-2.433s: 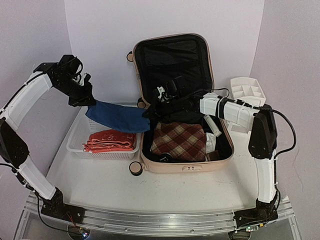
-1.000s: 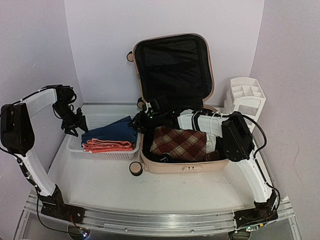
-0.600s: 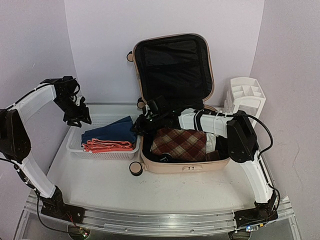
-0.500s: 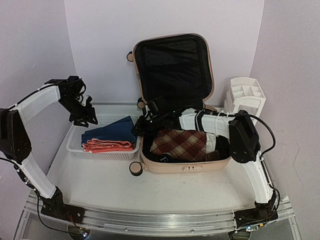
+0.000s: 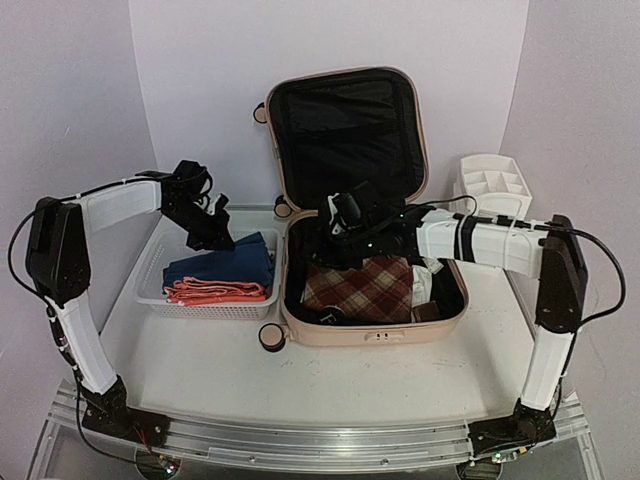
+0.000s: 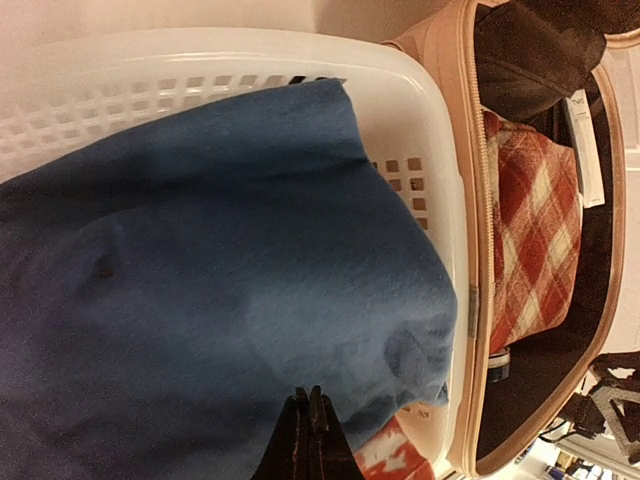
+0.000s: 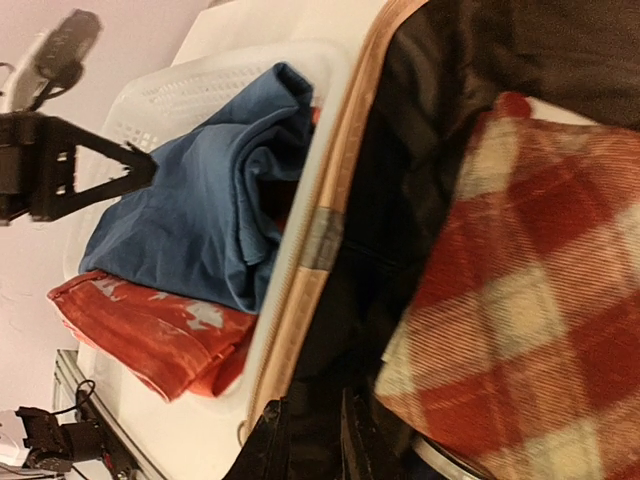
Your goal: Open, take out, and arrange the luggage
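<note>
1. Luggage point(image 5: 372, 331) lies open mid-worktop point(image 5: 300, 385), lid upright, plaid cloth point(image 5: 365, 285) inside
2. Basket point(image 5: 150, 287) just beside it collects unpacked blue cloth point(image 5: 225, 265)
3. Left gripper point(image 6: 305, 432) over that cloth, jaws clenched
4. Right gripper point(image 7: 312, 435) inside the luggage among dark clothing; cannot tell jaws' state

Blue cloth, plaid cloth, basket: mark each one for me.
Blue cloth point(image 6: 200, 280), left wrist view, middle of its top.
Plaid cloth point(image 5: 360, 290), top view, its centre.
Basket point(image 5: 210, 310), top view, front mesh wall.

Left claw point(image 6: 305, 395) closed, right claw point(image 7: 310, 428) far outstretched
</note>
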Controlling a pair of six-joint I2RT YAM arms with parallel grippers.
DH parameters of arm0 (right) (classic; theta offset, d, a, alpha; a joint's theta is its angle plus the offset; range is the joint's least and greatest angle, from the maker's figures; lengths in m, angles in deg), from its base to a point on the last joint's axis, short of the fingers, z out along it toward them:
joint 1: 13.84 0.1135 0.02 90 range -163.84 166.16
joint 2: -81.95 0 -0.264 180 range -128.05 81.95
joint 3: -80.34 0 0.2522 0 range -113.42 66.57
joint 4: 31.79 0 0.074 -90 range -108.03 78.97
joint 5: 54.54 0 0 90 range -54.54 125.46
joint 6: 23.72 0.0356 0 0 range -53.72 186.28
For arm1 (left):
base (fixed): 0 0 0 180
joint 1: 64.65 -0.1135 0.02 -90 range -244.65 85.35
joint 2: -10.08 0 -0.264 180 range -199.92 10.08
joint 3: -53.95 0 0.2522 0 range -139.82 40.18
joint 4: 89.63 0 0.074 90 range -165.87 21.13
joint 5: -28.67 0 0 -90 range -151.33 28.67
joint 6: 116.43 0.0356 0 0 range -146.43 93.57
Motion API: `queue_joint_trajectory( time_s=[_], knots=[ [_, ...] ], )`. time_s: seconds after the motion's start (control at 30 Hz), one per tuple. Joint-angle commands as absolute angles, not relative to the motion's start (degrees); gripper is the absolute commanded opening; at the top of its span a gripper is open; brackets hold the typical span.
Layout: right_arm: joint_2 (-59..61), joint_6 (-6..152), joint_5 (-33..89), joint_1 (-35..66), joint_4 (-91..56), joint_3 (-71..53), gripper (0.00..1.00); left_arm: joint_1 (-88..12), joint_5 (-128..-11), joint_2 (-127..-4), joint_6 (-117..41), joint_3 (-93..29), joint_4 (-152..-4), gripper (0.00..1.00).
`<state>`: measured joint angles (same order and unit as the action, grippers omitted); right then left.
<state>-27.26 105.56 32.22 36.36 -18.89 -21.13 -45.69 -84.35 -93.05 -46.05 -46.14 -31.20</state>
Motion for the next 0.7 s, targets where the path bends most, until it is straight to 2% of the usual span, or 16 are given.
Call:
queue_joint_trajectory(
  time_s=[0.0,0.4,0.53,0.67],
  knots=[
    [-20.35,101.26,38.88,35.04,-16.84,-15.31,0.18,-43.24,-87.57,-97.32,-47.82,-51.31,-36.92,0.00],
    [-9.68,98.51,36.05,23.40,-12.34,-2.04,0.21,-41.89,-84.66,-109.33,-48.99,-52.59,-38.48,0.00],
    [-10.07,97.02,34.78,19.75,-10.22,-1.01,0.24,-41.18,-84.53,-111.92,-49.19,-50.89,-38.74,0.00],
    [-12.11,96.04,32.95,16.98,-7.10,-1.90,0.26,-40.35,-82.05,-108.65,-49.11,-49.35,-38.84,0.02]
  ],
)
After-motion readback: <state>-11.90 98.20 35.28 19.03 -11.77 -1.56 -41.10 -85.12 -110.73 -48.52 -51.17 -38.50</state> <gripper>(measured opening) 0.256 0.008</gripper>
